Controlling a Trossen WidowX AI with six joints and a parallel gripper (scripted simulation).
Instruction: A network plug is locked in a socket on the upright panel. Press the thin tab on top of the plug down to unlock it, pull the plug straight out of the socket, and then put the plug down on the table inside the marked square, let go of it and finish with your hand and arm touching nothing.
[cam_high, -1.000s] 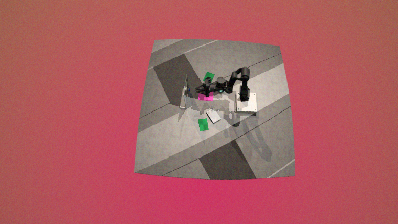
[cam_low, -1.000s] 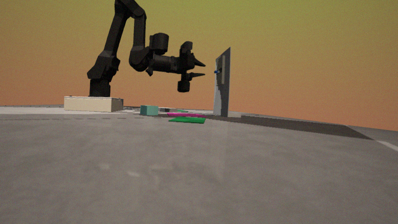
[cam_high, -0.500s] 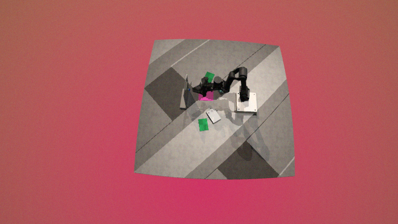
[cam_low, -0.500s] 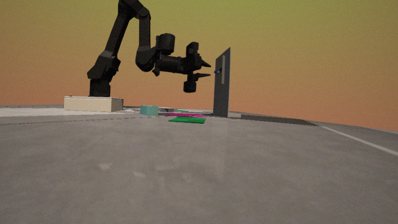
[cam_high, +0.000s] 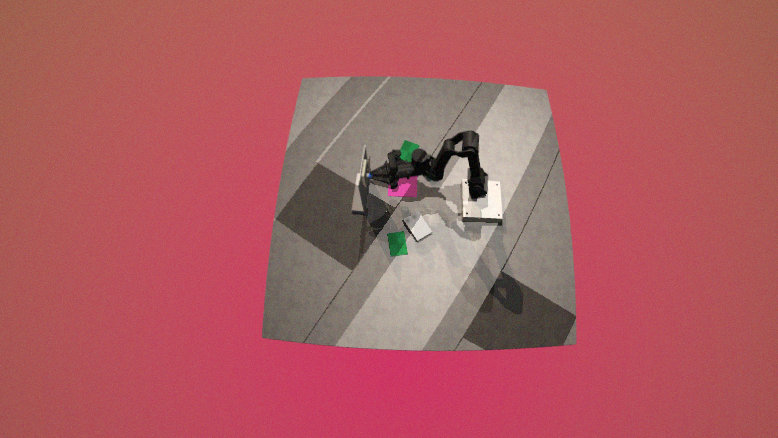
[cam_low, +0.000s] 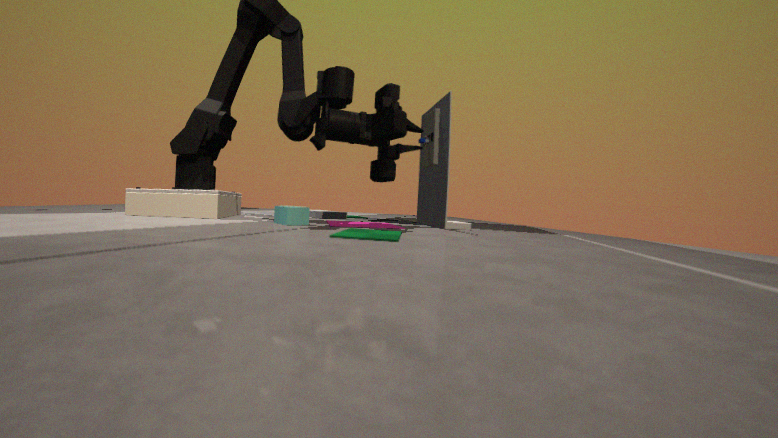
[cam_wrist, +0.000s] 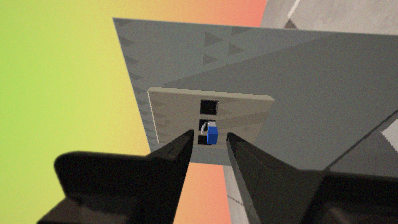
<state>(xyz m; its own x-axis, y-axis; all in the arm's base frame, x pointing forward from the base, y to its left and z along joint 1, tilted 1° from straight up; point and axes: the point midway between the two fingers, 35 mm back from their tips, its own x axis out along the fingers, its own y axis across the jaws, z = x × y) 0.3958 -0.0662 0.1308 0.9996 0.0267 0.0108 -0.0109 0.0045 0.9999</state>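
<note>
The blue plug (cam_high: 369, 175) (cam_low: 422, 140) (cam_wrist: 212, 136) sits in the middle socket of a pale socket plate (cam_wrist: 175, 115) on the upright grey panel (cam_low: 432, 190) (cam_wrist: 325, 65). A thin pale tab (cam_wrist: 203, 128) shows beside the plug's left side in the wrist view, which is its upper side. My gripper (cam_low: 420, 139) (cam_wrist: 210, 135) is partly open and level, close in front of the panel. One fingertip is above the plug and one below, with gaps on both sides in the wrist view. The magenta square (cam_high: 402, 188) (cam_low: 362, 224) lies flat on the table below my gripper.
Two green patches (cam_high: 397, 244) (cam_high: 409, 147) lie on either side of the magenta square. A white flat block (cam_high: 418, 228) lies near one green patch. A teal block (cam_low: 291, 215) stands between the arm's base (cam_high: 489, 201) (cam_low: 168, 205) and the magenta square. Other sockets surround the plug.
</note>
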